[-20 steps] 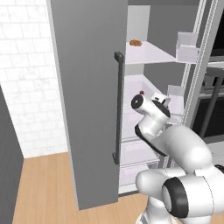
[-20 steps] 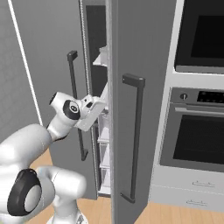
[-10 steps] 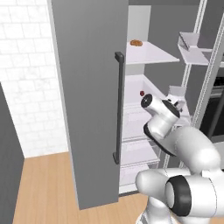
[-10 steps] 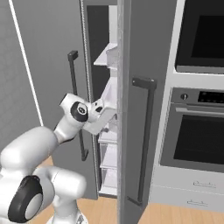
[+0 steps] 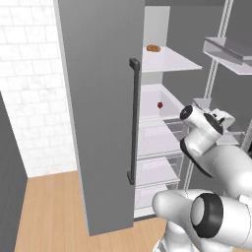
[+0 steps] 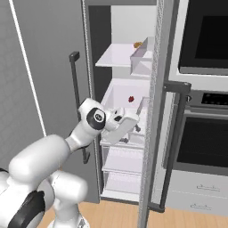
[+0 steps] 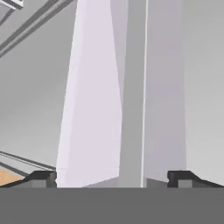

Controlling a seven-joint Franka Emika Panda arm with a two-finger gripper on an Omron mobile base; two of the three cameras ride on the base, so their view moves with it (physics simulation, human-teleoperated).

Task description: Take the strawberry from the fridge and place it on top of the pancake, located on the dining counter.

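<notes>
1. At the far left of the left base view there is a white brick wall [image 5: 29, 88] above a wooden floor [image 5: 49, 211]. Neither has a part in the job.

2. Next comes the fridge [image 5: 98, 98]. Its left grey door with the long dark handle [image 5: 133, 120] is shut; the right door stands partly open, so the opening step is still under way.

3. Inside, a flat orange-brown pastry [image 5: 153, 48] lies on the top shelf [image 5: 170, 59]. It is not the target.

4. One shelf lower sits the strawberry [image 5: 160, 105], a small red berry near the back of that white shelf. It rests untouched, apart from the arm.

5. Right of the berry and lower down, the white arm pushes against the inside of the right door. In the right base view the gripper [image 6: 135, 129] sits by the bins on the inside of that door, below the berry's shelf. The berry itself is up and behind it.

6. The hand view shows the two finger tips [image 7: 43, 177] far apart, with nothing between them. The hand is wide and empty, looking at the inside of the grey fridge door and its pale bins.

7. At the far right of the right base view is a dark wall oven [image 6: 207, 133], also outside the job.

8. Judged from this, the task is at an early stage: door partly open, berry not yet grasped. What remains is opening the door further, raising the hand to the berry, gripping it, carrying it to the pancake on the dining counter, and setting it on top.
</notes>
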